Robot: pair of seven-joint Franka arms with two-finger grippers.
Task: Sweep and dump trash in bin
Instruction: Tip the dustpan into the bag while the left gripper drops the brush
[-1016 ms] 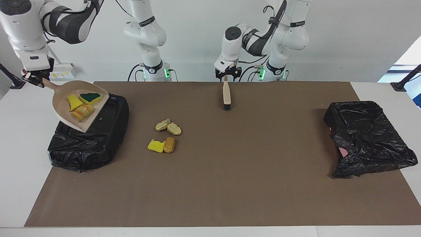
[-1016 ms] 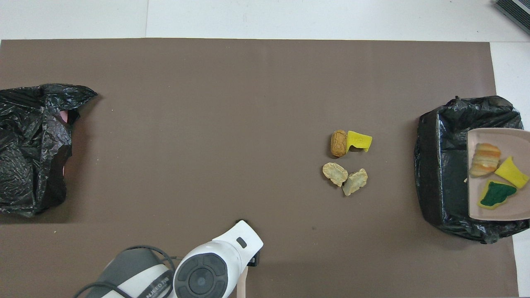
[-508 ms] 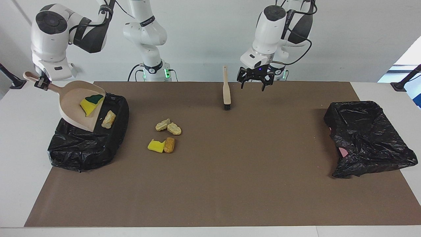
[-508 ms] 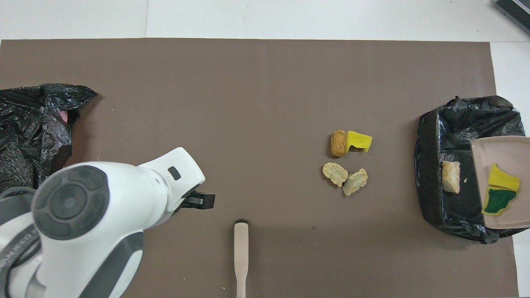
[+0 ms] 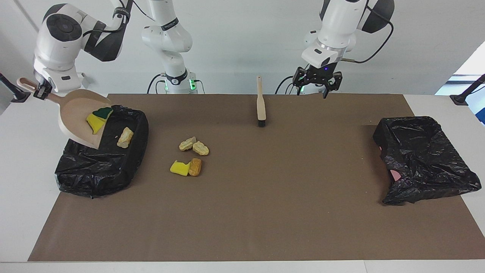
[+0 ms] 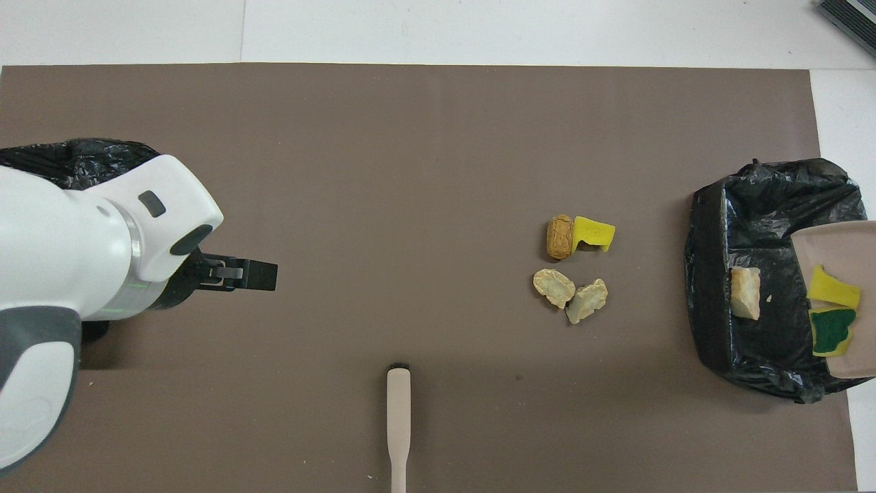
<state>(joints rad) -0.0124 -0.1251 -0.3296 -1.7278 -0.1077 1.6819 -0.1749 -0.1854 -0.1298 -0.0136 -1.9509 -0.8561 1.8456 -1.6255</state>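
Only the facing view shows the right gripper (image 5: pixel 42 92) pinched tight on the handle of the beige dustpan (image 5: pixel 77 119), which it holds tilted over the black-lined bin (image 5: pixel 102 167) at the right arm's end of the table; the overhead view cuts off all but the pan's wide end (image 6: pixel 838 301). Two trash pieces cling to the pan, a yellow chunk (image 5: pixel 94 122) and a green-backed one (image 5: pixel 101 112), and a beige chunk (image 5: pixel 125 137) already lies in the bin. Four more lie on the brown mat (image 5: pixel 265 212) beside the bin: a yellow wedge (image 5: pixel 179 167) touching an orange-brown lump (image 5: pixel 195 167), and two beige lumps (image 5: pixel 194 146) touching each other nearer the robots. The left gripper (image 5: pixel 317 86) hangs empty with fingers spread, high over the mat. The pale brush (image 5: pixel 260 102) with dark bristles lies flat, apart from it. A second crumpled black bag (image 5: pixel 420 159) sits at the left arm's end, half hidden by the arm from overhead. The bands on the arms carry lettering, probably a maker's name, too small to read.
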